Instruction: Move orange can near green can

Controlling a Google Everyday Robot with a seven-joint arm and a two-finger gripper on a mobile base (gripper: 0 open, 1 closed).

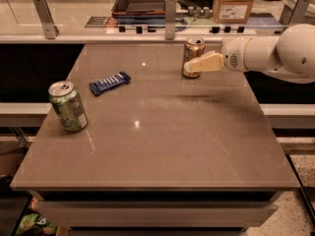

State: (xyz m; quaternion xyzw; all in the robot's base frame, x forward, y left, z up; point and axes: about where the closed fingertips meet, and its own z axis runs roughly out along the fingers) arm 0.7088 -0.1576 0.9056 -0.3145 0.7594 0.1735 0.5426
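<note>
Since the orange can (194, 50) stands upright right at the tip of the jaws, with a pale jaw piece crossing the front of its lower half, the step in hand looks like the grasp itself; the carry is not yet begun. Whether the jaws are open around the can or already pressed on it I cannot tell, as only 1 pale piece shows and the far side of the can is hidden. The jaws sit low over the far right part of the table (162, 146), at the end of a thick white arm (275, 53) that enters from the right.

The next move, as I judge it, calls for a firm hold about the can's middle, a small lift so the base does not drag, and a long carry to the green can (68, 107). That can stands well apart from the jaws, near the table's left edge. The orange can should be set down just beside it without a knock. A flat blue wrapped bar (110, 83) lies roughly between the jaws and the green can, so the path should pass over or round it.

Both cans are thin metal cylinders, smooth and glossy, with silver tops; such walls are likely to slip and to dent under a hard squeeze. The orange one has a bronze sheen, the green one a mottled green-and-white print. The table is a flat, smooth grey-brown slab with a dull shine.
</note>
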